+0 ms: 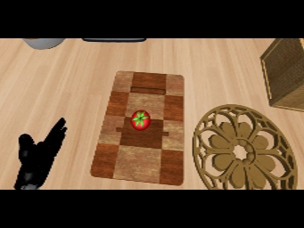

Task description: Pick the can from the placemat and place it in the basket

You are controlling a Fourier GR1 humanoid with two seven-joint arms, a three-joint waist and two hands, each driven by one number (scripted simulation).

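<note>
The red tomato sits mid-board (143,156), untouched. The left hand (39,156) rests at the desk's lower left, fingers released. The ornate placemat (243,151) lies empty.

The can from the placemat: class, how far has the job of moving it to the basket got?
The pick looks done: the can is off the placemat. The can is likely in the right hand; the left hand rests open at lower left, apart from the mat, and the right hand is out of view. Left: place the can in the basket.
</note>
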